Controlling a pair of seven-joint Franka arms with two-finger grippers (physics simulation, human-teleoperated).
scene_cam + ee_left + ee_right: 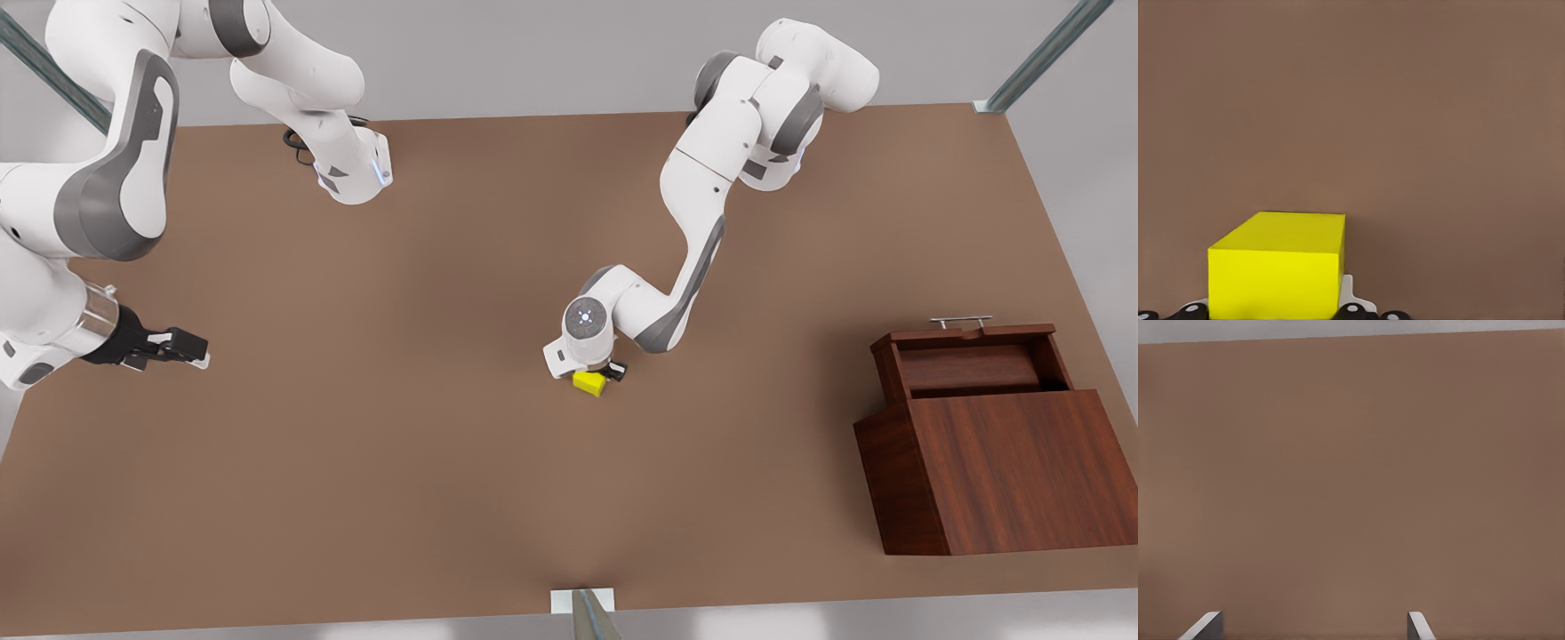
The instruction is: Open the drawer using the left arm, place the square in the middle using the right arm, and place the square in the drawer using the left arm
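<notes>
The square (589, 383), a small yellow cube, rests near the middle of the brown tabletop. My left gripper (601, 375) reaches straight down over it. In the left wrist view the square (1276, 267) sits between the fingers (1350, 301), whose pads press both of its sides, so the left gripper (1275, 311) is shut on it. The drawer (969, 366) of the reddish-brown box (1013, 471) stands pulled out at the front view's right, its silver handle (960, 321) at the far end. My right gripper (191, 349) waits open, low at the front view's left; its fingertips (1203, 627) stand wide apart.
The box takes up the front view's right side of the table (356, 498). A metal post bracket (582, 604) stands at the table's near edge. Bare tabletop lies between the square and the box.
</notes>
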